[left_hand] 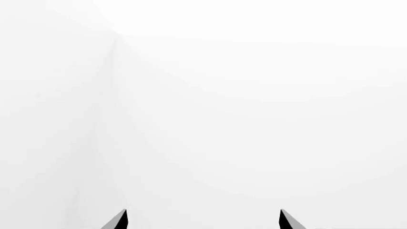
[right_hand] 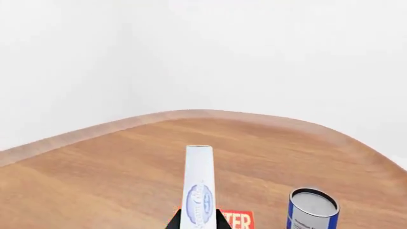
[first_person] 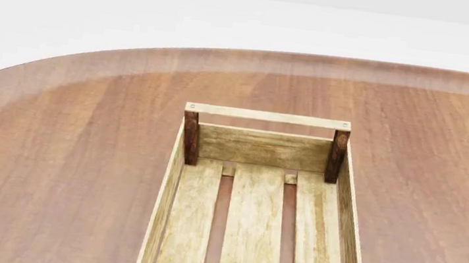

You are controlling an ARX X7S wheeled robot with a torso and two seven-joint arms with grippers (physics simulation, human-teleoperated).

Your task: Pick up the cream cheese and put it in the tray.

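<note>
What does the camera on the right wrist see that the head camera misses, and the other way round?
Only the right wrist view shows the cream cheese standing on edge between the right gripper fingers, a red-orange box behind it and a blue can. Only the head view shows the tray, with nothing in the part that shows. Both show the brown wooden table and its curved edge.

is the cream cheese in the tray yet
No, the head view shows only bare slats in the tray; the cream cheese sits between the right gripper's fingers.
</note>
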